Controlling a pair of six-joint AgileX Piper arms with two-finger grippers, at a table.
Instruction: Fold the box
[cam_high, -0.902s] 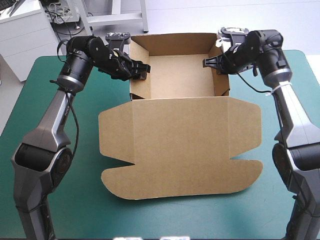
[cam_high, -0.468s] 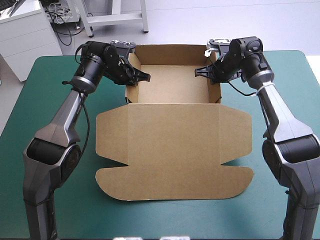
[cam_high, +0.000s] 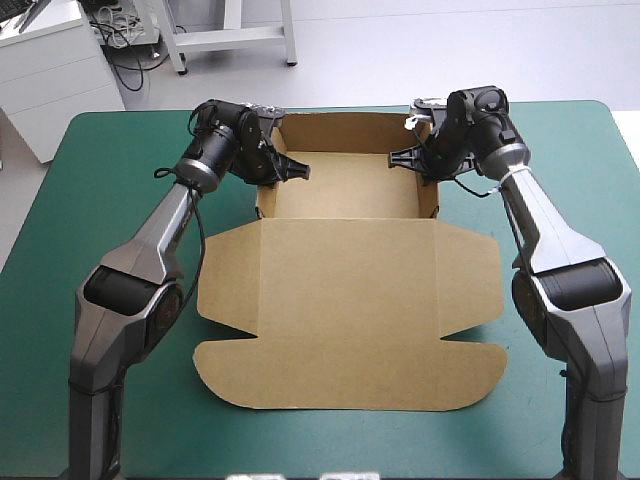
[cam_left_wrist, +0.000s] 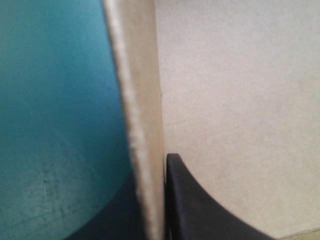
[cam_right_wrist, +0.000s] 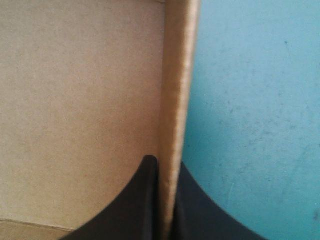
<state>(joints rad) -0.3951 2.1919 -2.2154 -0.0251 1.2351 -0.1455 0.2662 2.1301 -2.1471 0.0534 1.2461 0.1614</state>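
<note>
Box sits mid-desk, its tray toward the far edge and its lid flat on the teal-green cover toward me. My left tool pinches the left wall and my right tool the right wall, each with one finger inside and one outside. If my arms pull unevenly, I judge a wall could buckle or slip free and untuck. Little desk remains beyond the tray, and the cover looks smooth, so the board may slide.

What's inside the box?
Nothing loose: the box shows only its bare brown floor. The left gripper and right gripper each pinch a side wall, reaching partly inside. The floor beneath them is hidden.
</note>
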